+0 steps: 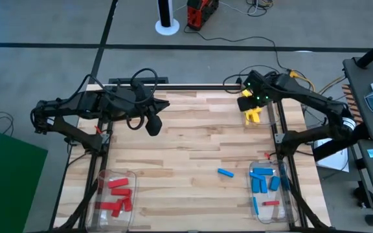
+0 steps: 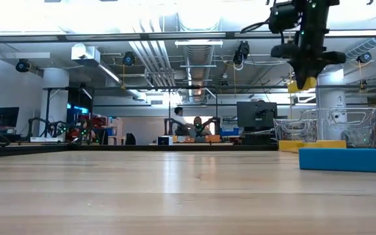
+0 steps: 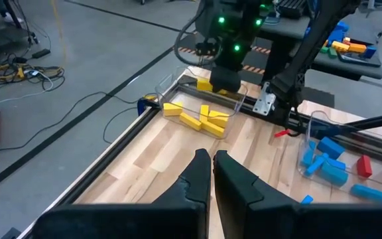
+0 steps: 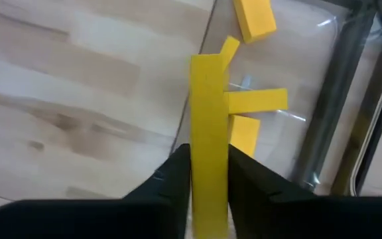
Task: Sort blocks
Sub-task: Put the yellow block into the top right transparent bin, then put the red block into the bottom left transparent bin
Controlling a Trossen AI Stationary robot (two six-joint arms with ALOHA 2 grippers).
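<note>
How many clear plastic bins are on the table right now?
3: one with red blocks at the near left corner, one with blue blocks near right, one with yellow blocks far right under the right gripper.

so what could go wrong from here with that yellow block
The right gripper holds a yellow block above the edge of the clear bin of yellow blocks. Released here, it might catch the rim and tumble onto the table.

One red block sits in the bin of blue ones, apparently missorted.
</note>
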